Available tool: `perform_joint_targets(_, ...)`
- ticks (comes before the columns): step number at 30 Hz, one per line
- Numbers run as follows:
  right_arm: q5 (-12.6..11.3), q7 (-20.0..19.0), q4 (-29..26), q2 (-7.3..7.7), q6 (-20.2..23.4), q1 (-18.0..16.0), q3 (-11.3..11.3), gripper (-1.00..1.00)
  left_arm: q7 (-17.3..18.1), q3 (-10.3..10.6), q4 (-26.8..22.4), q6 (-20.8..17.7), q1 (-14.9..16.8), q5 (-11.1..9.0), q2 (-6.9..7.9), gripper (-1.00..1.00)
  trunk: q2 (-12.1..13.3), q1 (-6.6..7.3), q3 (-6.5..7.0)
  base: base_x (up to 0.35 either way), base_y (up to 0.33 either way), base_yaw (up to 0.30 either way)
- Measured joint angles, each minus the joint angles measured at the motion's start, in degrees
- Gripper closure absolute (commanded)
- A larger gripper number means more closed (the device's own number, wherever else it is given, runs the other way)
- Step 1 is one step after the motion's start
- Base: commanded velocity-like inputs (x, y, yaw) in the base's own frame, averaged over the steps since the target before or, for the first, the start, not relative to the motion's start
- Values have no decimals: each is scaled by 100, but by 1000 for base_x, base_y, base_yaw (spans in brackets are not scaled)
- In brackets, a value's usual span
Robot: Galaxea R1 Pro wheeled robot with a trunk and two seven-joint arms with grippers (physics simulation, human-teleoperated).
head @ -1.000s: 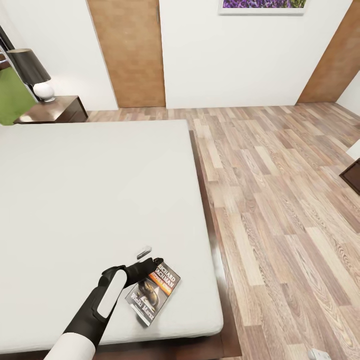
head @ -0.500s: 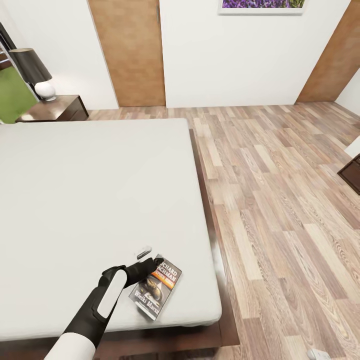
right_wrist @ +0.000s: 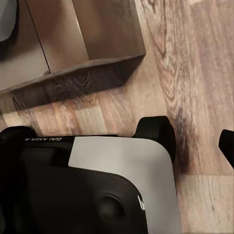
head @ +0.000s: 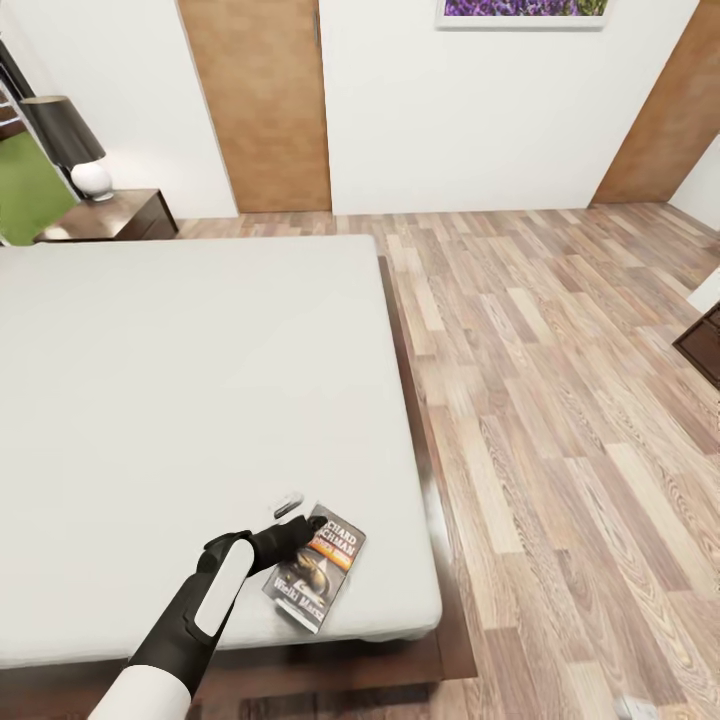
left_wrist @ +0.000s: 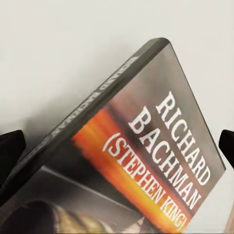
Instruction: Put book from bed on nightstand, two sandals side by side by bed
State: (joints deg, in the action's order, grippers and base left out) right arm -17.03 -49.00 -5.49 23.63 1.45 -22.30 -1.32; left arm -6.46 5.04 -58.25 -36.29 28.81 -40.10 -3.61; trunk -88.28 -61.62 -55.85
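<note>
The book [head: 318, 578], a dark paperback with "RICHARD BACHMAN" lettering and an orange band, is near the front right corner of the bed [head: 180, 400]. My left gripper [head: 300, 515] is at the book's upper corner. In the left wrist view the book [left_wrist: 146, 146] is tilted up off the mattress and spans the gap between both black fingers [left_wrist: 9, 146] of my left gripper [left_wrist: 117, 146], which is wide open around it. A nightstand [head: 110, 215] stands at the bed's far left. My right gripper [right_wrist: 192, 139] hangs open over the floor. The sandals are out of view.
A black-shaded lamp [head: 70, 140] stands on the nightstand. A wooden door [head: 260, 100] is behind the bed, and wood-plank floor [head: 560, 400] stretches to the right. A dark cabinet [head: 705, 345] sits at the right edge. A brown corner of the bed frame is near my right gripper.
The view has shifted only slightly, with the bed's near edge higher in the picture. The book stayed at my left gripper and now lies closer to the bed's front right corner.
</note>
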Motion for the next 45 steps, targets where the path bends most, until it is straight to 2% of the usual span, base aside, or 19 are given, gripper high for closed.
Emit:
perform_joint_targets(15,3,0,-2,0,2,1,-1,-100,1,-4,5,0,0,-8,0,-100,0,3,0,-52,0,0)
perform_joint_targets(24,1,0,-3,0,-1,0,1,-100,-4,-8,5,-4,0,-12,0,-100,0,4,0,162,0,0)
perform_joint_targets(34,0,0,0,0,1,0,-1,-100,-1,-7,3,-1,0,-1,0,-100,0,3,0,15,-2,0)
perform_joint_targets(45,2,0,-1,0,1,0,0,-100,-1,0,3,-1,0,2,-8,-100,0,3,0,0,-120,0)
